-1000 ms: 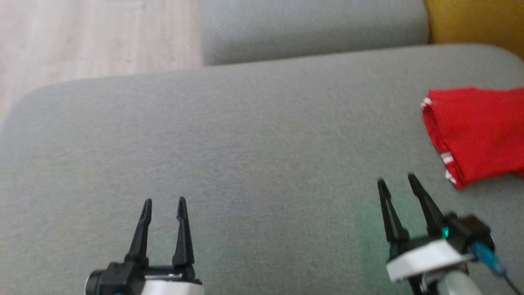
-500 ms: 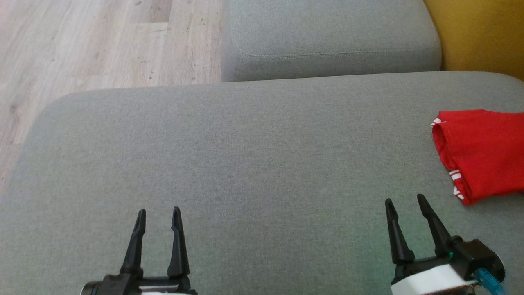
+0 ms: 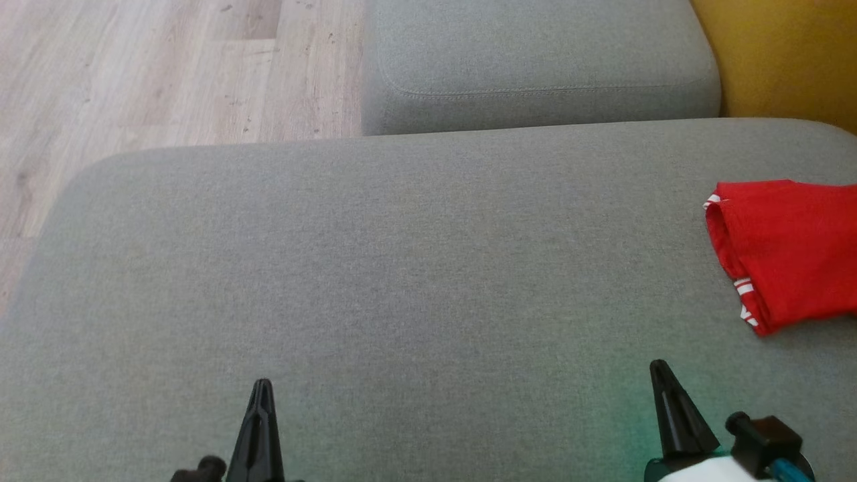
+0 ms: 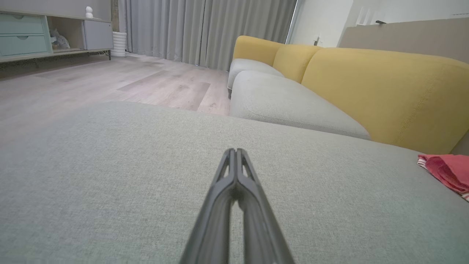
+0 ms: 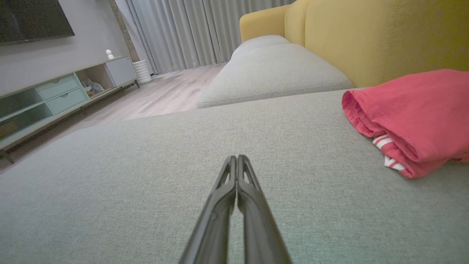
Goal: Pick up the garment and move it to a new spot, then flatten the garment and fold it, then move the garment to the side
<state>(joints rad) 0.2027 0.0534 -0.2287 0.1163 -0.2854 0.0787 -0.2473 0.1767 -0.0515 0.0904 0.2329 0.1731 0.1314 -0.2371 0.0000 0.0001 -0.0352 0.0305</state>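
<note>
The garment (image 3: 790,251) is red with white stripes and lies folded at the right edge of the grey sofa seat (image 3: 402,268); it also shows as the red garment (image 5: 410,117) and at the far right as the garment (image 4: 445,170). My left gripper (image 3: 262,385) is low at the bottom left, shut with nothing in it, its tips (image 4: 236,151) pressed together over bare cushion. My right gripper (image 3: 660,367) is at the bottom right, also shut and empty, tips (image 5: 237,158) together, a short way in front and to the left of the garment.
A second grey seat cushion (image 3: 535,60) lies beyond the one in front of me. Yellow backrests (image 4: 381,88) rise on the right. Wooden floor (image 3: 167,73) lies to the far left, with a low TV cabinet (image 5: 62,95) and grey curtains (image 4: 205,29) beyond.
Both grippers went from open to shut and drew back toward the bottom of the head view. The camera shifted between the earliest frame and now; the garment lies as before.
</note>
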